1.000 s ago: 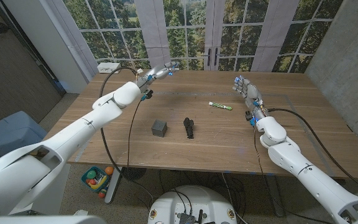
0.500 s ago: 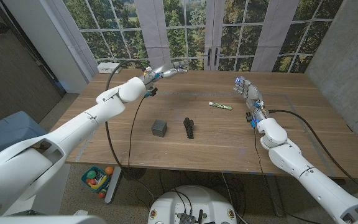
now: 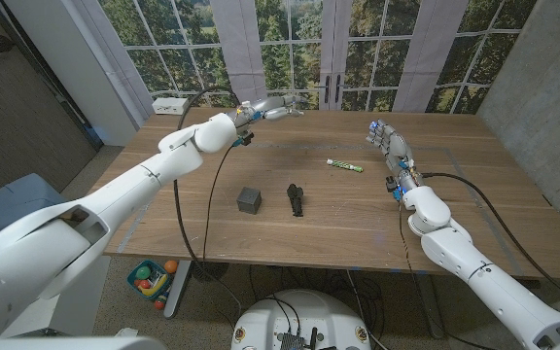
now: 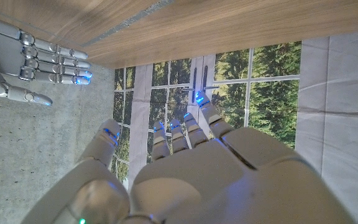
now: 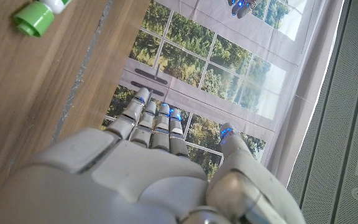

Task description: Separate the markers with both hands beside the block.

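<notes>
Step judged: reach phase, no marker gripped yet. Lumpy black object, on tabletop (image 3: 358, 219) just beside grey block (image 3: 249, 200), well short of both hands. Green marker (image 3: 344, 165) one, nearer right hand (image 3: 385, 138), inward of it. Right hand empty, fingers spread wide, upright. Left hand (image 3: 275, 107) farthest, over far edge, fingers extended apart, empty. Next: move left hand further right, keeping both hands raised.

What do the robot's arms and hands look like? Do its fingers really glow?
Both arms are smooth, rounded white shells, with black cables looping along them. The left hand and right hand are silvery grey, shaped like human hands, with jointed metal-looking fingers. Yes, little blue lights shine at the fingertips, and the wrist views show pale glossy plates on the back of each hand.
</notes>
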Available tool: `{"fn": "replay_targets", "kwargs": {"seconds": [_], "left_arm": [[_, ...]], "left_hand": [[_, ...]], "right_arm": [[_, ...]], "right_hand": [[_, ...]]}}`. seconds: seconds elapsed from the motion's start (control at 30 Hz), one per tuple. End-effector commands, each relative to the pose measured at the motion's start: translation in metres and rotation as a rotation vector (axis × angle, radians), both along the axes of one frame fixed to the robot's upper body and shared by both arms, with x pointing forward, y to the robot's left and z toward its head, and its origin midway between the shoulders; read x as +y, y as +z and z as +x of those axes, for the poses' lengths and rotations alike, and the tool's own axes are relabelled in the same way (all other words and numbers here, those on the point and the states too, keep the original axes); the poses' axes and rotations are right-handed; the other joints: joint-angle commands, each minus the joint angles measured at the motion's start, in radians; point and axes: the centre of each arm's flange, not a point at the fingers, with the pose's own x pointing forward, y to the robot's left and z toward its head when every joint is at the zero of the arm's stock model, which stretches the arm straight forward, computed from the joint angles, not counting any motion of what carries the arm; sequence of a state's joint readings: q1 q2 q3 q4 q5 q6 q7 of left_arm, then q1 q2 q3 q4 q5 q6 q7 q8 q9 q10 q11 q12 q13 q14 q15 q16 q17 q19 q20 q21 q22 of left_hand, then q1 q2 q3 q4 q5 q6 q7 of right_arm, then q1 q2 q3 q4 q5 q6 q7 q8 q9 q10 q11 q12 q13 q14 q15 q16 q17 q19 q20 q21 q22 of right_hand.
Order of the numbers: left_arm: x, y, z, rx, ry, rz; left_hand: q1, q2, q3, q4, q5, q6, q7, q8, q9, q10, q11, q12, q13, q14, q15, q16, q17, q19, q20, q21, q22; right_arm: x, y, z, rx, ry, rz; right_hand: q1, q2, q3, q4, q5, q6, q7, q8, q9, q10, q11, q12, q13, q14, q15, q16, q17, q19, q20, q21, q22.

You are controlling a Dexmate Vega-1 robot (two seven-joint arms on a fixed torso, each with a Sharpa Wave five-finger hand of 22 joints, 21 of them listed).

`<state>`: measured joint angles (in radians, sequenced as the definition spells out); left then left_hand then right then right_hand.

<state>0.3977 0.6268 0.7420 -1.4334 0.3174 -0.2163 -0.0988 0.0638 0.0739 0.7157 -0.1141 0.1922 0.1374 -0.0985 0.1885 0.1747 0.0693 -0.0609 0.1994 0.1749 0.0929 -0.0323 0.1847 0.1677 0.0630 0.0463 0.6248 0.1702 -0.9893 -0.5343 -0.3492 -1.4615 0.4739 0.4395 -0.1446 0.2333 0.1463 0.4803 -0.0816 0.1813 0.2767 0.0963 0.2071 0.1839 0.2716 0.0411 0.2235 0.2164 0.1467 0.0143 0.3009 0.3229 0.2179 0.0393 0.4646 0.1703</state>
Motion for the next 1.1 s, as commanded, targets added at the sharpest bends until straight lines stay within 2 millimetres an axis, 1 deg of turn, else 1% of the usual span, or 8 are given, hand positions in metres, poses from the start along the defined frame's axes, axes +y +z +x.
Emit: {"fn": "replay_targets", "kwargs": {"seconds": [0.03, 0.4, 0.5, 0.7, 0.83, 0.93, 1.0, 1.1], "left_arm": [[-0.022, 0.009, 0.002, -0.025, 0.033, 0.126], [-0.045, 0.015, 0.002, -0.060, 0.063, 0.241], [-0.051, 0.015, 0.003, -0.076, 0.077, 0.258], [-0.063, 0.016, 0.005, -0.078, 0.098, 0.302], [-0.072, 0.016, 0.005, -0.085, 0.123, 0.344], [-0.079, 0.016, 0.006, -0.088, 0.138, 0.368], [-0.083, 0.016, 0.007, -0.090, 0.138, 0.377], [-0.091, 0.017, 0.010, -0.078, 0.131, 0.395]], "left_hand": [[0.011, -0.003, 0.002, -0.012, -0.002, 0.002, -0.009, -0.002, 0.003, 0.004, -0.010, -0.002, 0.002, -0.002, -0.010, -0.002, 0.002, -0.002, 0.002, -0.005, 0.005], [0.023, -0.005, 0.000, -0.031, -0.005, -0.010, -0.014, -0.006, 0.004, -0.007, -0.019, -0.007, 0.003, -0.016, -0.013, -0.006, 0.002, -0.012, 0.000, -0.018, 0.005], [0.035, -0.003, 0.001, -0.044, -0.007, -0.001, -0.018, 0.000, 0.004, 0.019, -0.023, 0.001, 0.003, -0.018, -0.016, -0.005, 0.003, -0.011, -0.002, -0.025, 0.005], [0.056, -0.002, 0.005, -0.059, -0.007, 0.020, -0.021, 0.010, 0.005, 0.036, -0.024, 0.004, 0.004, -0.016, -0.021, -0.002, 0.003, -0.007, -0.006, -0.032, 0.005], [0.077, -0.006, 0.006, -0.068, -0.008, 0.049, -0.029, 0.020, 0.005, 0.053, -0.028, 0.006, 0.004, -0.007, -0.036, 0.001, 0.003, 0.007, -0.009, -0.036, 0.004], [0.097, -0.018, 0.005, -0.077, -0.008, 0.050, -0.049, 0.022, 0.005, 0.052, -0.035, 0.003, 0.004, -0.009, -0.040, -0.001, 0.003, 0.012, -0.014, -0.041, 0.004], [0.116, -0.031, 0.002, -0.080, -0.008, 0.072, -0.054, 0.031, 0.005, 0.055, -0.035, 0.002, 0.005, -0.017, -0.041, -0.003, 0.003, 0.012, -0.016, -0.048, 0.004], [0.123, -0.036, 0.001, -0.081, -0.009, 0.073, -0.056, 0.032, 0.006, 0.058, -0.033, 0.002, 0.005, -0.018, -0.040, -0.003, 0.003, 0.012, -0.018, -0.051, 0.004]], "right_arm": [[-0.004, -0.002, -0.004, -0.018, -0.009, 0.003], [-0.009, -0.001, -0.010, -0.023, -0.020, -0.004], [-0.010, -0.001, -0.012, -0.029, -0.022, -0.001], [-0.014, -0.005, -0.015, -0.025, -0.030, -0.001], [-0.017, -0.008, -0.016, -0.023, -0.030, 0.008], [-0.018, -0.010, -0.017, -0.017, -0.027, 0.023], [-0.019, -0.010, -0.017, -0.017, -0.020, 0.032], [-0.020, -0.010, -0.019, -0.020, -0.022, 0.025]], "right_hand": [[0.003, 0.000, -0.001, -0.007, 0.003, 0.007, 0.000, 0.001, 0.004, 0.015, -0.001, 0.004, 0.003, 0.005, 0.003, 0.005, 0.004, 0.006, -0.001, -0.007, 0.002], [0.003, 0.001, -0.002, -0.010, 0.003, 0.009, 0.000, 0.000, 0.004, 0.017, 0.002, 0.004, 0.004, 0.004, 0.001, 0.006, 0.006, 0.007, -0.001, -0.012, 0.002], [0.004, 0.001, -0.002, -0.011, 0.003, 0.009, -0.001, 0.000, 0.004, 0.017, 0.000, 0.003, 0.004, 0.004, 0.001, 0.007, 0.007, 0.008, 0.000, -0.014, 0.002], [0.003, 0.001, -0.003, -0.011, 0.003, 0.010, 0.000, -0.001, 0.004, 0.017, 0.000, 0.003, 0.005, 0.004, 0.002, 0.007, 0.008, 0.008, 0.000, -0.016, 0.002], [0.004, 0.001, -0.003, -0.012, 0.003, 0.010, 0.000, -0.001, 0.004, 0.020, 0.002, 0.004, 0.005, 0.004, 0.002, 0.007, 0.009, 0.009, 0.001, -0.017, 0.002], [0.004, -0.001, -0.004, -0.014, 0.003, 0.011, 0.001, -0.001, 0.004, 0.021, 0.004, 0.004, 0.005, 0.004, 0.003, 0.008, 0.009, 0.009, 0.001, -0.019, 0.002], [0.004, -0.001, -0.005, -0.014, 0.003, 0.012, 0.001, -0.001, 0.004, 0.022, 0.004, 0.004, 0.005, 0.005, 0.003, 0.008, 0.009, 0.009, 0.001, -0.020, 0.002], [0.004, -0.001, -0.005, -0.015, 0.003, 0.014, 0.001, 0.000, 0.004, 0.024, 0.004, 0.004, 0.005, 0.004, 0.003, 0.008, 0.010, 0.009, 0.000, -0.022, 0.002]]}}
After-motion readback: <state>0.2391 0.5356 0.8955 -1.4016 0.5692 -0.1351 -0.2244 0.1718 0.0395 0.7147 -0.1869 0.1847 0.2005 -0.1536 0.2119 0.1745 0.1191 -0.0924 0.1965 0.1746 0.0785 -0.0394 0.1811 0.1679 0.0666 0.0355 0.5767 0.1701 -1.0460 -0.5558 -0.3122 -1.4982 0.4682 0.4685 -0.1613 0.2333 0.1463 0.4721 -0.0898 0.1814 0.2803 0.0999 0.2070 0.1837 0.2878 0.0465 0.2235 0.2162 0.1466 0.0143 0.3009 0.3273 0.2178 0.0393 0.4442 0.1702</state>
